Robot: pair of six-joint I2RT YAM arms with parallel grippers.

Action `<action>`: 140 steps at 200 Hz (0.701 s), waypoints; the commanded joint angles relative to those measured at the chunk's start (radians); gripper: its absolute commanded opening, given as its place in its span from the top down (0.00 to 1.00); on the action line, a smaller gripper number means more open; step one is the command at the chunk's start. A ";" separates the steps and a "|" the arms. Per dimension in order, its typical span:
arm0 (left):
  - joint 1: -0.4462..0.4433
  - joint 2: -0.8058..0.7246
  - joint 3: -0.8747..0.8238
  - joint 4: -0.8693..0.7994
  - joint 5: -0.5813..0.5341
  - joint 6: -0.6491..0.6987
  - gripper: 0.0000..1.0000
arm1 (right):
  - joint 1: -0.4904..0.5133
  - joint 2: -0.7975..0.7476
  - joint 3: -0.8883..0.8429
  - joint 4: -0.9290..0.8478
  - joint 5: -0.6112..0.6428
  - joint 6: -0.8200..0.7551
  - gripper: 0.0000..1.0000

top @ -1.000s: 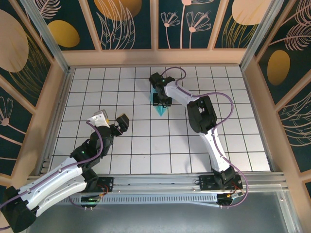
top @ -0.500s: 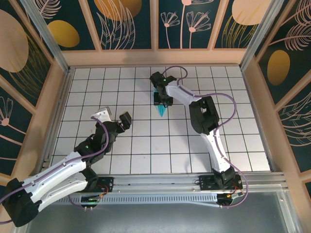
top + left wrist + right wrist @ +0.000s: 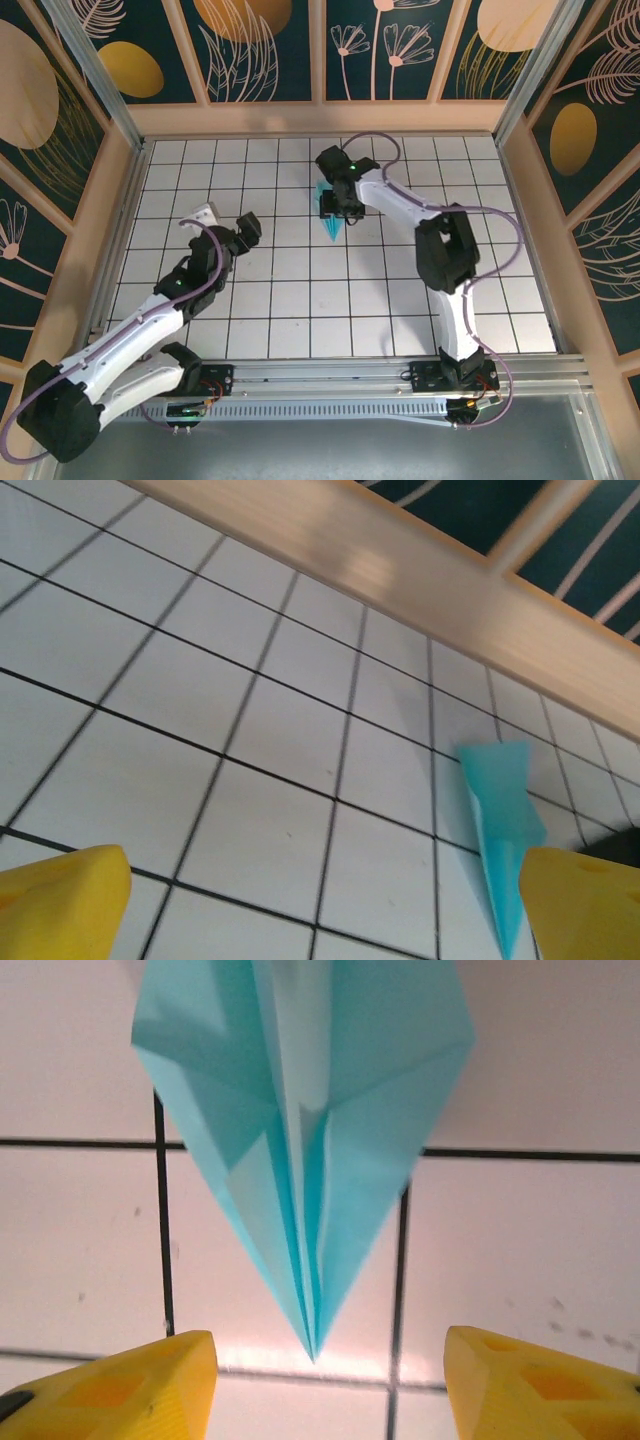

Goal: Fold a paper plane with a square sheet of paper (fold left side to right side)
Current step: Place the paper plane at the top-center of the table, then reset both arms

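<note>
The square sheet of paper lies folded into a slim turquoise paper plane [image 3: 327, 226] on the white tiled floor, its nose toward the arm bases. My right gripper [image 3: 340, 207] hovers over it. In the right wrist view the paper plane [image 3: 305, 1130] shows layered creases, and its tip ends just short of the gap of the right gripper [image 3: 325, 1392], which is open with nothing between its yellow fingers [image 3: 120, 1392]. My left gripper [image 3: 228, 224] is open over bare tiles to the left of the plane. From the left gripper [image 3: 325, 920] the paper plane [image 3: 500, 820] lies ahead on the right.
Wooden walls [image 3: 320, 118] with dark patterned panels enclose the tiled floor [image 3: 300, 300]. A wooden wall base [image 3: 400, 580] runs behind the plane. A metal rail [image 3: 330, 375] crosses the near edge by the arm bases.
The right gripper's jaws have spread wider above the plane and its elbow swung right. The left arm has stretched farther from its base, toward the back wall.
</note>
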 commanded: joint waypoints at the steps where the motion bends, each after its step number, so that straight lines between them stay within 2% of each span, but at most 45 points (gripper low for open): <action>1: 0.130 0.044 0.030 -0.005 0.144 0.029 0.01 | -0.034 -0.196 -0.132 0.100 0.028 -0.018 0.36; 20: 0.252 0.080 0.032 0.022 0.194 0.057 0.01 | -0.098 -0.360 -0.289 0.206 0.011 -0.042 0.34; 51: 0.361 0.130 0.041 0.090 0.138 0.126 0.01 | -0.254 -0.620 -0.549 0.371 0.073 -0.120 0.26; 60: 0.372 0.147 0.047 0.116 0.106 0.152 0.01 | -0.302 -0.688 -0.627 0.437 0.109 -0.155 0.21; 79: 0.376 0.186 0.046 0.205 0.027 0.237 0.01 | -0.419 -0.815 -0.800 0.597 0.166 -0.200 0.01; 107: 0.379 0.215 -0.009 0.409 -0.039 0.354 0.01 | -0.620 -0.924 -1.041 0.880 0.126 -0.276 0.01; 140: 0.385 0.245 -0.070 0.588 -0.101 0.451 0.01 | -0.726 -0.948 -1.282 1.274 0.043 -0.295 0.01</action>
